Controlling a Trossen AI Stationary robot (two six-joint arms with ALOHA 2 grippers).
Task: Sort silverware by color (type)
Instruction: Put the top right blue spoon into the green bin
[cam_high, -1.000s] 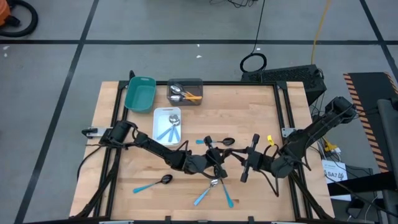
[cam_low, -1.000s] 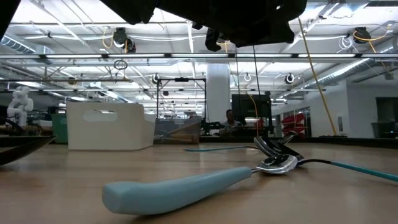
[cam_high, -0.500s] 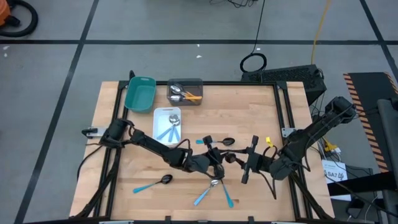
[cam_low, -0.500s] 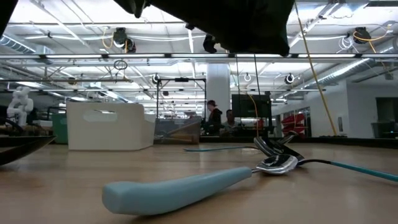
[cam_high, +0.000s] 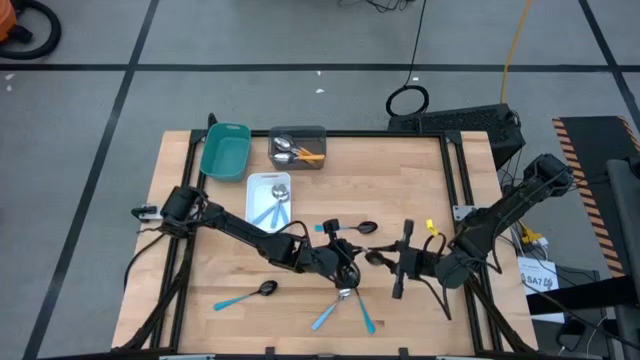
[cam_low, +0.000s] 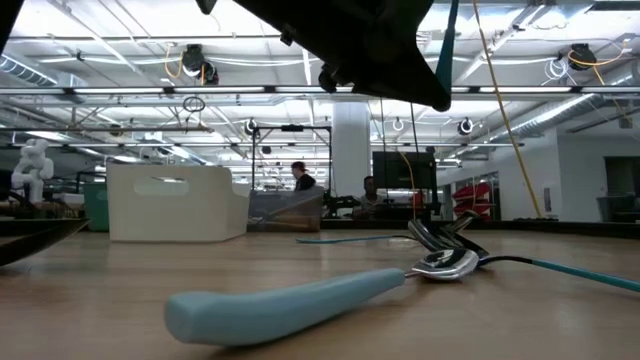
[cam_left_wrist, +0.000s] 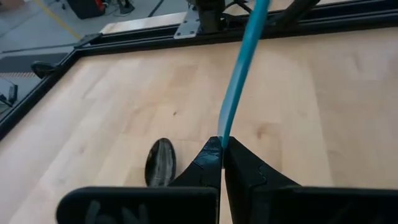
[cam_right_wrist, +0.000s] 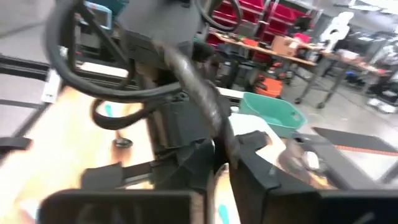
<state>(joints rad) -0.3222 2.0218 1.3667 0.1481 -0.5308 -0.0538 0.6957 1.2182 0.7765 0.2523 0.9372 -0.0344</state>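
Note:
My left gripper (cam_high: 350, 272) hangs over the middle of the table, shut on a spoon with a light-blue handle (cam_left_wrist: 239, 74). That handle slants up past the dark gripper in the low view (cam_low: 444, 45). The held spoon's dark bowl shows beside my right gripper's fingertips. A black spoon bowl (cam_left_wrist: 160, 169) lies on the wood just beside the fingers. My right gripper (cam_high: 392, 262) hovers close by on the right, pointing at the left one. Other spoons lie loose: one near left (cam_high: 245, 295), a pair near the front edge (cam_high: 342, 305), and black-bowled ones mid-table (cam_high: 352, 228). My left gripper pinches the light-blue handle (cam_left_wrist: 225, 127) between its two fingertips. The handle runs on past the fingers, away and upward toward the table's right side. The spoon is lifted clear of the table.
A white tray (cam_high: 262, 182) holding blue-handled spoons, a grey tray (cam_high: 318, 134) holding orange-handled ones and a teal tray (cam_high: 224, 150) stand at the far left. In the low view a blue handle (cam_low: 290, 305) and silver bowls (cam_low: 445, 262) lie close to the camera.
My left gripper has tipped its fingers upward, staying shut on the spoon. The blue handle has swung up with it and now shows above the gripper in the low view.

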